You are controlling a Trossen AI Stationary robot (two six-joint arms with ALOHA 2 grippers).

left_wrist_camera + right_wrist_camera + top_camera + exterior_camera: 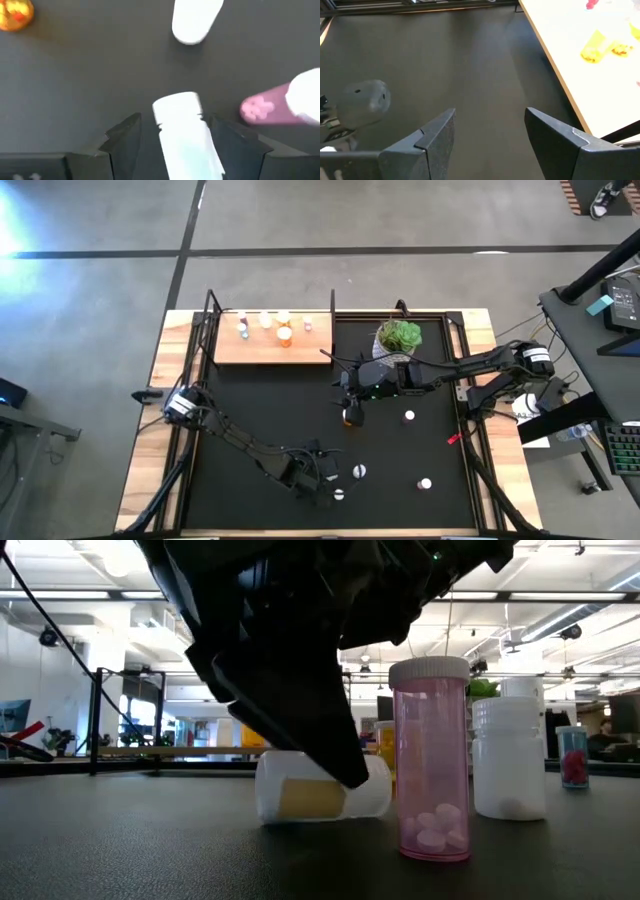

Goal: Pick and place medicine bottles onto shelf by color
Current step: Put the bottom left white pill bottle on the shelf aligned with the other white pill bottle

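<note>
Landmark: your black mat (270,410), everything placed against it.
Left gripper (322,488): low at the mat's near edge. In its wrist view your two dark fingers (125,137) flank a lying white bottle (182,130), one on each side; whether they touch it, you cannot tell. Jaws stand part-way apart.
Lying white bottle, low view (320,785): on its side on the mat, yellowish label showing, dark gripper bulk over it.
Pink bottle (433,760): upright just beside the lying one, white cap, white pills at its bottom.
White bottle (510,755): upright just beyond the pink one.
Loose bottles: two more white-capped ones further in on the mat (425,482) (409,416).
Right gripper (350,395): over the mat's middle, fingers (437,135) spread wide, nothing between them, only bare mat below.
Orange bottle (351,417): on the mat just beside your right gripper.
Plant pot (397,338): at the mat's far edge.
Shelf (272,338): light-wood board at the mat's far left corner, several bottles standing on it, one orange (285,335).
</note>
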